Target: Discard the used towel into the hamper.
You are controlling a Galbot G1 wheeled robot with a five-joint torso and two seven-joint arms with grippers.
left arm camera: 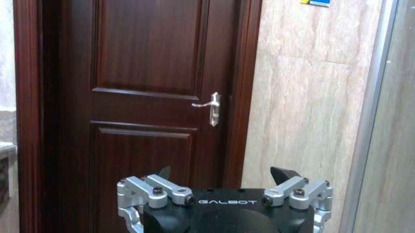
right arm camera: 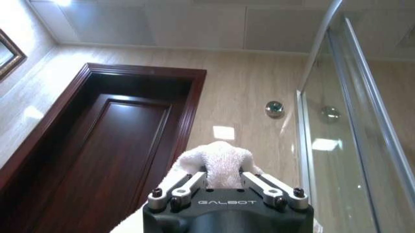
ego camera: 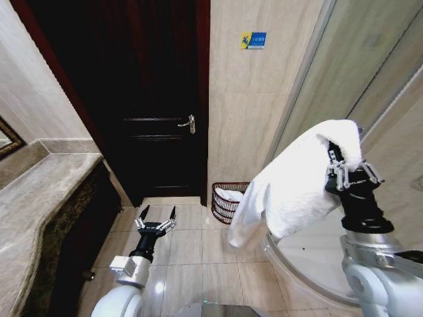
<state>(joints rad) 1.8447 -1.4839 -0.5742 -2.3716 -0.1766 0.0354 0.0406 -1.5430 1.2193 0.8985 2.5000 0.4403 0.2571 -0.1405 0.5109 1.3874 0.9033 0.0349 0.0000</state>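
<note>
One white terry-cloth towel hangs from the right gripper, which is raised high on the right side of the head view, in front of the glass shower enclosure; its jaws are closed tight on a bunched fold of the cloth, and the rest drapes down and to the left in one long fall; in the right wrist view the pinched tuft of towel stands up between the two fingers. One small round reddish-brown slatted hamper sits on the tiled floor against the beige marble wall, just right of the one dark wooden door with its single silver lever handle; something white already lies inside the basket; the hanging towel's lower edge is near it in the picture but above and nearer the robot. The left gripper is held well above the floor, pointing toward the door, its jaws spread wide with nothing between them; the left wrist view shows its two dark fingertips well apart. One grey stone counter runs along the left.
</note>
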